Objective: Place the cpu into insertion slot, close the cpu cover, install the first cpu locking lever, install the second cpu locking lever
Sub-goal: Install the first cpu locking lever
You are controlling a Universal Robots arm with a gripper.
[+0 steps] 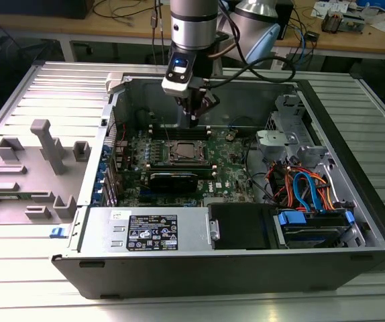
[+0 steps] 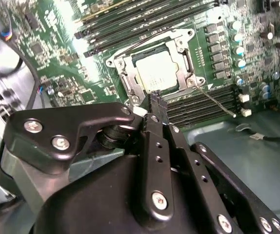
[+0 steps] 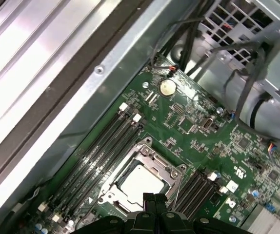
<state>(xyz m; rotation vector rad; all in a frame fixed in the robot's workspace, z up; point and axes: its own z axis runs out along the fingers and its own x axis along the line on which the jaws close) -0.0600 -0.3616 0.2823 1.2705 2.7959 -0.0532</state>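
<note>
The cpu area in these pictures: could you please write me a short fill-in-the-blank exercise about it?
1. The cpu lies inside the square frame of the cpu cover, on the ____ circuit board.
2. The gripper hangs ____ the cpu.
3. Its fingers are ____, with nothing between them.
Missing words: green; above; shut.

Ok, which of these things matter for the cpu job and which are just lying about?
Job: cpu, cpu cover, locking lever, gripper.
Lying about: memory slots, coin battery, blue cables, grey fixture.
</note>
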